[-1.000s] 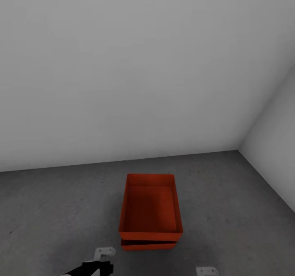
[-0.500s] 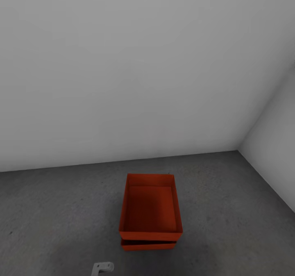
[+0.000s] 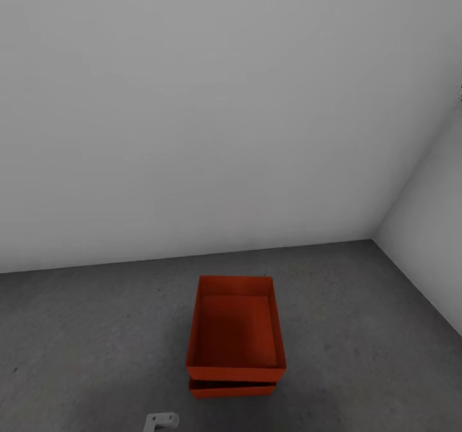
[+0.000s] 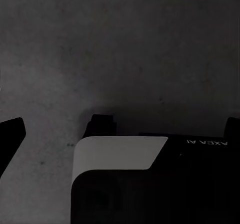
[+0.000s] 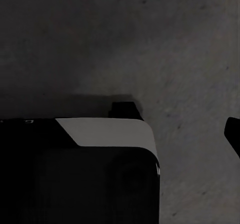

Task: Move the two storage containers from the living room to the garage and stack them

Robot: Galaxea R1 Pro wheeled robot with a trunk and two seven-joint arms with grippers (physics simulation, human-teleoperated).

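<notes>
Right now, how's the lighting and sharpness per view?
Head view: soft and even, orange-red plastic bins sharp on the mottled grey concrete floor, no glare. Left wrist view: dim, grainy, black robot base in shadow. Right wrist view: equally dark.

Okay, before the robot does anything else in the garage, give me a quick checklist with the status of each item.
1. Lower container resting on the floor: ok.
2. Upper container sitting on the lower one: ok, roughly aligned, its near edge set back slightly.
3. Stack upright, not tipped: ok.
4. Upper container empty: ok, its inside is bare.
5. Stack away from the walls: ok, floor shows on all sides.
6. Grippers released and open: cannot tell; the wrist views show dark robot parts over the concrete, and the fingers are not readable.
</notes>
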